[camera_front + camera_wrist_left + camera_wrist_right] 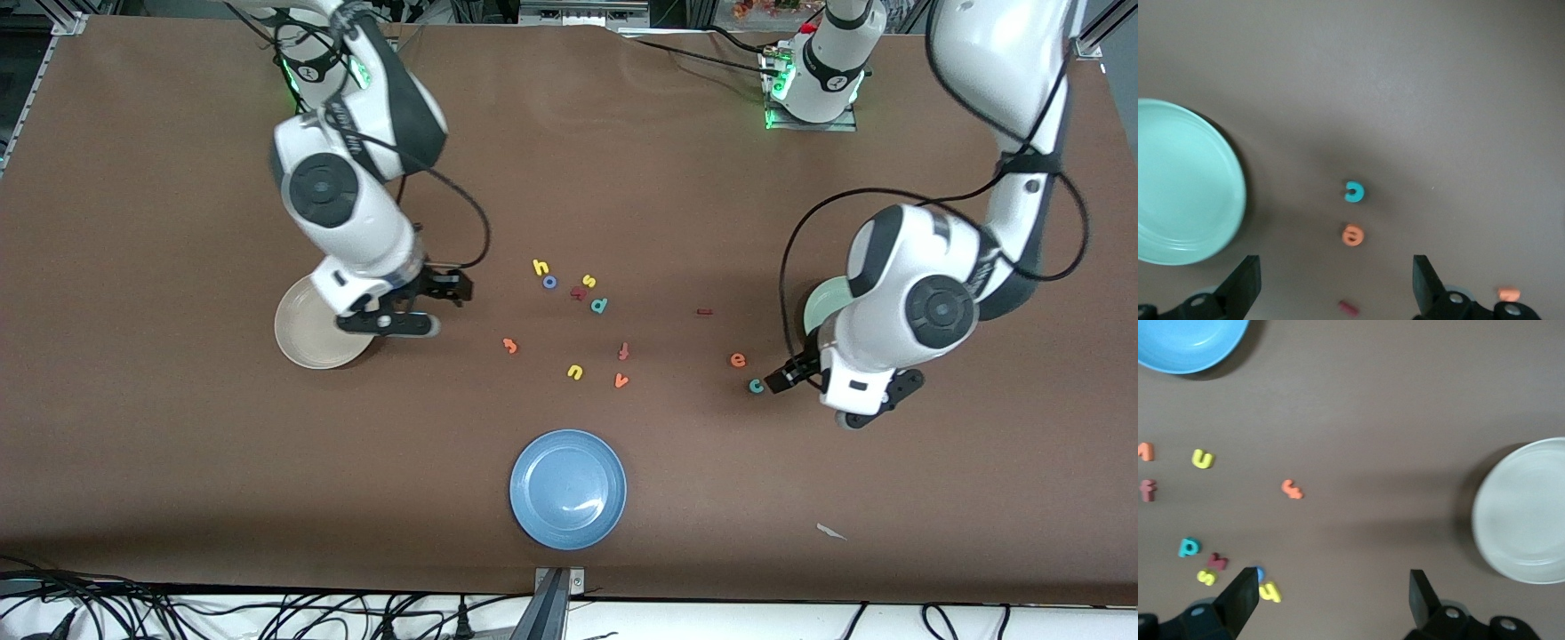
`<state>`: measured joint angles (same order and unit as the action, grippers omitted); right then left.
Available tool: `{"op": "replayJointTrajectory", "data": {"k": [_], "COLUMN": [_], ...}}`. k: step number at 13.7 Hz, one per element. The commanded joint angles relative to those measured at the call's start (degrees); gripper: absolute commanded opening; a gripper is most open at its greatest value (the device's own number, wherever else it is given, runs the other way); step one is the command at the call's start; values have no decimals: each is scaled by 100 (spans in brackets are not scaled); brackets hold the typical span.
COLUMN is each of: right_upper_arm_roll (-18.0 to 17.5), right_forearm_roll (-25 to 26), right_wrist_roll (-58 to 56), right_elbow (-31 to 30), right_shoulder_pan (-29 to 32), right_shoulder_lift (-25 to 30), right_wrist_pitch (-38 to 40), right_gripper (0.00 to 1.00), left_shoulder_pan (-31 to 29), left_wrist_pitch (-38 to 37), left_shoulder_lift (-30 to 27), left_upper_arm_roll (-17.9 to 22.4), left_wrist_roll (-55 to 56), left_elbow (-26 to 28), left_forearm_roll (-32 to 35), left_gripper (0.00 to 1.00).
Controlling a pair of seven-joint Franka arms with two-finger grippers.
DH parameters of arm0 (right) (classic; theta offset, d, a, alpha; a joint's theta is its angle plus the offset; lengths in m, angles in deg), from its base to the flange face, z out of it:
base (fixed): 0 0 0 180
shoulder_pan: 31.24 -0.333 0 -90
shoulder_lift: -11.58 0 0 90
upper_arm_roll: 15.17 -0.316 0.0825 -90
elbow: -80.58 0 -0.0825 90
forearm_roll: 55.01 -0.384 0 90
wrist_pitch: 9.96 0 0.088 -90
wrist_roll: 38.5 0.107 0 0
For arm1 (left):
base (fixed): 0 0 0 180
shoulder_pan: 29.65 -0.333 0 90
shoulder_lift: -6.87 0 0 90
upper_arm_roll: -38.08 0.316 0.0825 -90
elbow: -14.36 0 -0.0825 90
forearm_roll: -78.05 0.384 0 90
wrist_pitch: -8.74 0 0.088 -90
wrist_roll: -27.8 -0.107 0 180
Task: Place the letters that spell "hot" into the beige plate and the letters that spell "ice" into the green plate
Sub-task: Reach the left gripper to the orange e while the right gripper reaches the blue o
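The beige plate (302,342) (1525,513) lies at the right arm's end, partly under that arm. My right gripper (455,289) (1331,597) hangs open and empty over bare table beside it. Yellow h (540,266) (1270,592) and blue o (549,282) (1259,573) lie together mid-table; the orange t (509,345) (1292,489) sits nearer the front camera. The green plate (822,307) (1185,183) is half hidden by the left arm. My left gripper (782,378) (1335,287) hovers open beside teal c (756,385) (1353,192) and orange e (737,360) (1352,235). Dark red i (705,312) (1348,307) lies apart.
A blue plate (569,487) (1188,343) sits near the front edge. Other letters lie mid-table: yellow s (589,281), a dark red letter (578,292), teal d (599,305), a redder t-like letter (624,351), yellow u (574,372), orange v (621,380). A paper scrap (831,532) lies near the front.
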<state>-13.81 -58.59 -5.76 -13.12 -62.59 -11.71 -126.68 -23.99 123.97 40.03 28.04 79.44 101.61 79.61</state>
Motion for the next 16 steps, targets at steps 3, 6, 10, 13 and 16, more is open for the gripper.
{"op": "replayJointTrajectory", "data": {"k": [3, 6, 10, 13, 16], "right_upper_arm_roll": [-531, -655, -760, -1015, -1103], "right_forearm_roll": [504, 1112, 1201, 1218, 1219], "right_wrist_roll": [837, 2101, 2614, 2344, 1588], "right_elbow": [-193, -219, -227, -236, -481], "right_shoulder_pan": [-12, -441, -688, -680, -636], "right_shoulder_lift": [-306, -780, -1150, -1291, -1300], "right_wrist_pitch": [-579, -1158, -1642, -1976, -2248], "right_gripper": [100, 100, 100, 100, 100], "left_shoulder_pan": [93, 84, 137, 181, 181], "left_wrist_pitch": [648, 1552, 1977, 1977, 1977], "left_shoulder_lift": [646, 630, 639, 621, 577], "left_upper_arm_roll": [28, 28, 28, 28, 28], "left_wrist_roll": [549, 549, 540, 549, 549], "left_elbow": [-33, 546, 995, 1171, 1373], "left_forearm_roll": [-120, -304, -322, -314, -314], "left_gripper": [100, 100, 98, 91, 81]}}
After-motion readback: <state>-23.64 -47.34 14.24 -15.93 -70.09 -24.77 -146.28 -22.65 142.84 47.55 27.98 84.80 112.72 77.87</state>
